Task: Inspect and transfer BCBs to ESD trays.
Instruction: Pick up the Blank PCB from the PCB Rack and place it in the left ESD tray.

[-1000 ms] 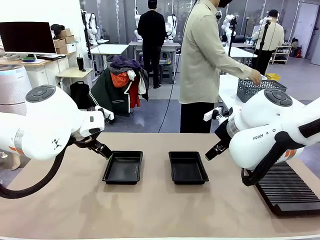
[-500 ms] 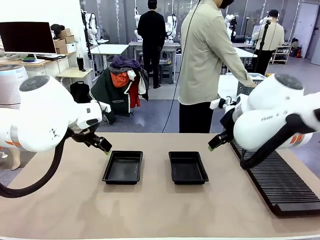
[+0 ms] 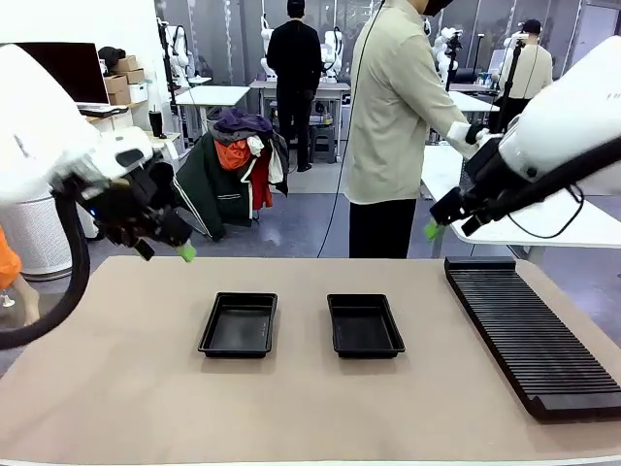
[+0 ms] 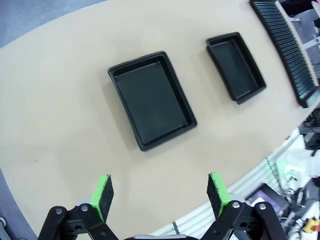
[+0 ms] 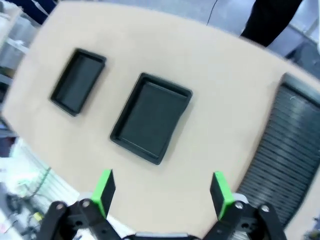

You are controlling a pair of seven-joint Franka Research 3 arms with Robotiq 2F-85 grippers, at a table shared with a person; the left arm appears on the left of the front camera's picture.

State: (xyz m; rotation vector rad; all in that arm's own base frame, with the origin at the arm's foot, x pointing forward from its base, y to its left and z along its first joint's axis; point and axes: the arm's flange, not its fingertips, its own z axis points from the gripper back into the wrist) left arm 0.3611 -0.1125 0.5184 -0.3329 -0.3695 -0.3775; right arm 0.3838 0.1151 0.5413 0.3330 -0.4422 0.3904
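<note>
Left gripper (image 3: 165, 250) hangs released, up and left of the left ESD tray (image 3: 239, 325), right gripper (image 3: 448, 225) released up-right of the right ESD tray (image 3: 365, 325); both trays run lengthwise near to far.

Two glossy white robot arms w/ rounded shells: L arm (image 3: 39, 126), R arm (image 3: 572, 107). Each ends in a black two-finger gripper, L gripper (image 4: 160, 192) & R gripper (image 5: 162, 192), w/ bright green pads (image 4: 103, 190) on slim black linkage fingers. Silver screws (image 4: 56, 211) mark the pivots. Thick black cable (image 3: 76, 277) loops from L arm; thin black cable (image 3: 543, 235) hangs under R arm. Wrist sections are black btwn shell & fingers.
</note>
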